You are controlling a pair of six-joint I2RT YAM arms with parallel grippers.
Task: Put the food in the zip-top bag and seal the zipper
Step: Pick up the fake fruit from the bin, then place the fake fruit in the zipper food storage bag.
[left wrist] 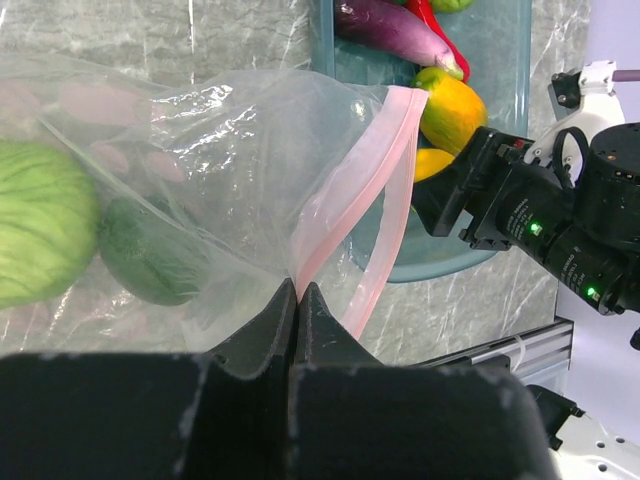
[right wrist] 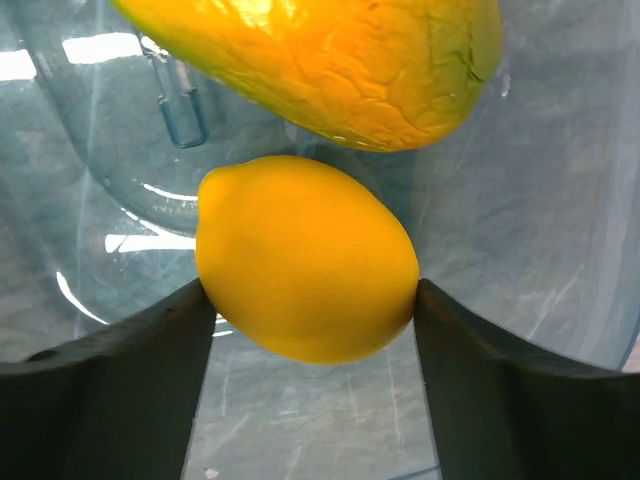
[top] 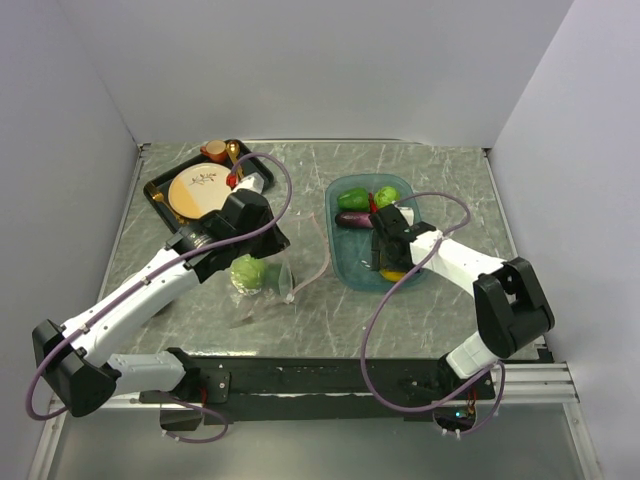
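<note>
The clear zip-top bag lies on the table at the left, with its mouth toward the teal tub. Two green round foods sit inside it. My left gripper is shut on the bag's pink zipper strip and holds the mouth open. My right gripper is down in the tub, its fingers touching both sides of the yellow lemon. The mango lies just beyond it. The eggplant, red chili, green pepper and a green round fruit lie in the tub.
A black tray at the back left holds a tan plate, an orange cup and a spoon. Grey walls close in the table on three sides. My right arm's body sits just past the bag's mouth.
</note>
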